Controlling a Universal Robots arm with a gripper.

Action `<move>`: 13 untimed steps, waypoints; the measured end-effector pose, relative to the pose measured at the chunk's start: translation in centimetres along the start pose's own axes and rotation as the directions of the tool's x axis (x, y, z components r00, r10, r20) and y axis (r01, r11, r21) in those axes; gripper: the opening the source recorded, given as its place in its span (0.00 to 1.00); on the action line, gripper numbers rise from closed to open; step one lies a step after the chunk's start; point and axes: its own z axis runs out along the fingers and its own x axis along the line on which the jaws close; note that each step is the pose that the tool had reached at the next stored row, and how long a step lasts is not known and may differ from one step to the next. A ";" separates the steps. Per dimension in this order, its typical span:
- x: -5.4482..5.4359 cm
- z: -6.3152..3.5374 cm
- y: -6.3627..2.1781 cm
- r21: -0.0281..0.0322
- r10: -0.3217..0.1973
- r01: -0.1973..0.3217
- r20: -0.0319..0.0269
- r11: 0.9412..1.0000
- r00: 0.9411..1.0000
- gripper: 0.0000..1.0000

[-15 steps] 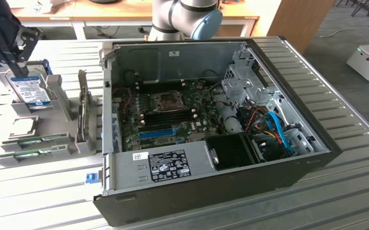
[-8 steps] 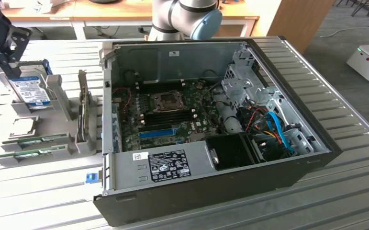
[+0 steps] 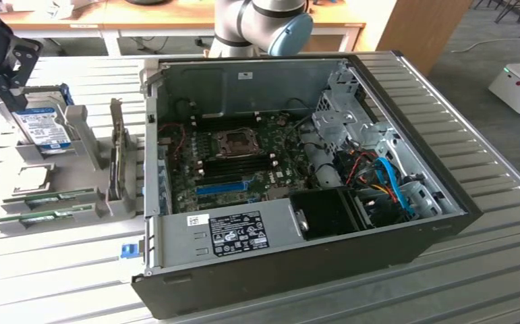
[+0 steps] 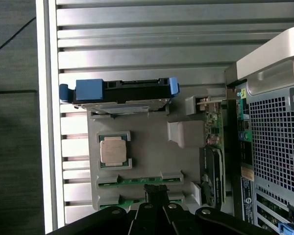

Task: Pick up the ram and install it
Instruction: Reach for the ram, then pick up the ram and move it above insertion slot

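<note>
Nearest to me the open computer case lies on its side on the slatted counter, with its motherboard facing up.

Beside it, toward the exterior view's left, sits a grey fixture. At the fixture's near end is the ram, and a second green stick sits just in front of it. Each one is in its own groove, and they seem to stand on a long edge. From the wrist camera they read as thin green strips, well apart from the case.

I'd judge a stick like this to be light and stiff, but thin and easily hurt. The chips and the contact edge want no squeezing, and a skewed pull could bind it in the groove. The safest hold looks to be across the two flat faces near the middle of the free edge, where the fixture wall is cut away.

Further back lie a processor and an upright graphics card, then the hard drive with its blue label.

Above the drive the jaws hang closed with nothing between them, clear of every part. From the wrist camera they point down over the middle of the ram rows.

Farthest off, the arm rises behind the case.
</note>
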 end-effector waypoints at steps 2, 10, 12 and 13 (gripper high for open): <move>0.0 0.01 0.00 0.000 0.000 0.000 0.000 1.000 1.000 0.11; 0.4 0.05 -0.03 0.000 0.000 0.000 0.000 1.000 1.000 0.11; 0.4 0.04 -0.03 0.000 0.000 0.000 0.000 1.000 1.000 0.11; 0.4 0.04 -0.03 0.000 0.000 0.000 0.000 1.000 1.000 0.11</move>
